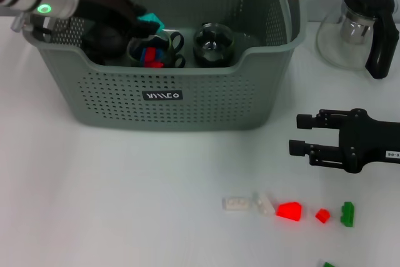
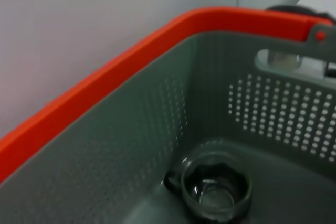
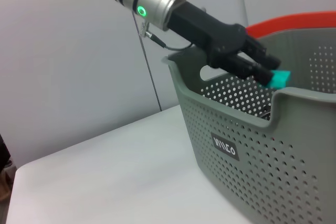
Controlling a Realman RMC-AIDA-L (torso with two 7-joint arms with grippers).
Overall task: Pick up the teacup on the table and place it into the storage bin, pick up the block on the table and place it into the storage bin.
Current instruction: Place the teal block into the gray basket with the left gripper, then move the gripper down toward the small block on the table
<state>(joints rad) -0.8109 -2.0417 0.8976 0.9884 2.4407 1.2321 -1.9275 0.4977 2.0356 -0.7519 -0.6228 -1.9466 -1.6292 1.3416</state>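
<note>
Your right gripper (image 1: 301, 134) hovers over the bare table (image 1: 125, 192) with its jaws parted and nothing between them, fingers pointing toward the robot's left. Nearest the robot, in front of that gripper, a row of small blocks lies scattered: a red block (image 1: 289, 211), a smaller red block (image 1: 322, 216), a green block (image 1: 347, 214) and a pale block (image 1: 237, 203). They sit just short of the right gripper, so that arm is plainly the nearer one; it would need to drop and draw back toward the robot. Beyond stands the storage bin (image 1: 112, 98). Inside it rest a glass teacup (image 1: 212, 45) and another cup holding red and blue pieces (image 1: 152, 54). Your left gripper (image 1: 140, 22) is over the bin, pinching a teal block (image 3: 279, 78). A glass teapot (image 1: 362, 29) stands farthest off.
</note>
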